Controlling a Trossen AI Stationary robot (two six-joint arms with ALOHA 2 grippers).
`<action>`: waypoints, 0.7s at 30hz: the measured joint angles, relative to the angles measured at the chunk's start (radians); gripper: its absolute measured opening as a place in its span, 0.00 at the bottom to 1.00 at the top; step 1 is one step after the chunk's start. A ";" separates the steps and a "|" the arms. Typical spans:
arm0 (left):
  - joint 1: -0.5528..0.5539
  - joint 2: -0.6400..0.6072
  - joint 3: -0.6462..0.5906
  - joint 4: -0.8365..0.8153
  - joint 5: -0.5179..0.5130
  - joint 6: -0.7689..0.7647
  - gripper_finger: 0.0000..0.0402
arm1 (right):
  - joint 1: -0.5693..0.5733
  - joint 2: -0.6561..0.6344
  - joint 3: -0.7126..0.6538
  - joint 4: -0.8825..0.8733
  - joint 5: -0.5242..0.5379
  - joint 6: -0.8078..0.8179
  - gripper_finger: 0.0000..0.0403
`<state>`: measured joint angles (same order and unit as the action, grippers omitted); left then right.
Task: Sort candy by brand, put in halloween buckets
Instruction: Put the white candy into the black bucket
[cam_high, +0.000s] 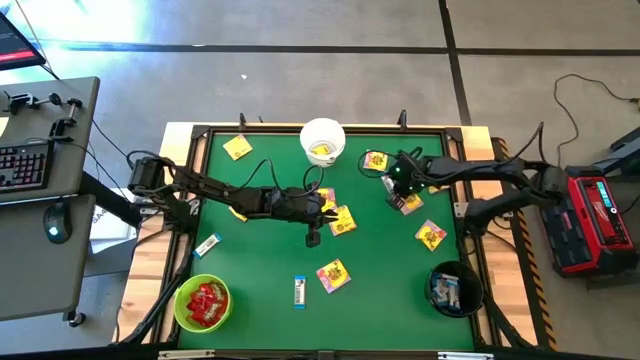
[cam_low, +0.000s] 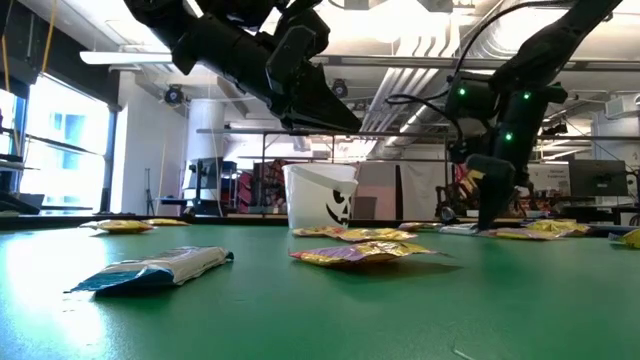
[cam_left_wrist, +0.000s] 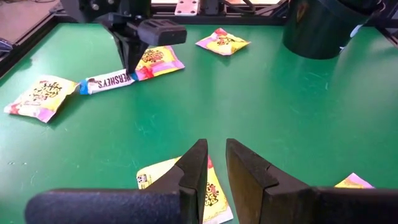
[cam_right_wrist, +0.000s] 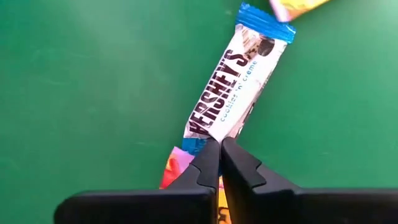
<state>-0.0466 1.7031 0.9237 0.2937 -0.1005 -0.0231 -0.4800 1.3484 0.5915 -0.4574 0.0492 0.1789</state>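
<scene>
White-and-blue bar under the right wrist camera: "HERSHEY'S" in dark capitals along the white wrapper, smaller "cookies 'n' creme" beneath it, legible. The same bar in the left wrist view lies on the green mat and reads "HERSHEY'S" too. Yellow packets carry pink and red print, too small and blurred to read any brand. The yellow packet partly hidden behind the left arm's fingers has a small black-and-white mark at its corner, unreadable. White bucket shows a black printed face, no lettering. Red unit beside the table has a display panel, nothing readable.
</scene>
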 joint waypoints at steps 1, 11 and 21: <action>0.000 0.000 0.000 -0.002 0.000 0.000 0.12 | 0.013 -0.001 0.000 0.001 0.002 0.003 0.00; 0.000 0.000 0.000 -0.007 0.000 0.000 0.12 | 0.201 -0.086 0.000 -0.005 0.105 0.102 0.00; 0.000 0.000 0.000 -0.007 0.000 0.000 0.12 | 0.509 -0.268 0.039 -0.247 0.155 0.358 0.00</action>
<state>-0.0466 1.7031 0.9237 0.2867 -0.1009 -0.0227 0.0291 1.0808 0.6301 -0.7046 0.2043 0.5367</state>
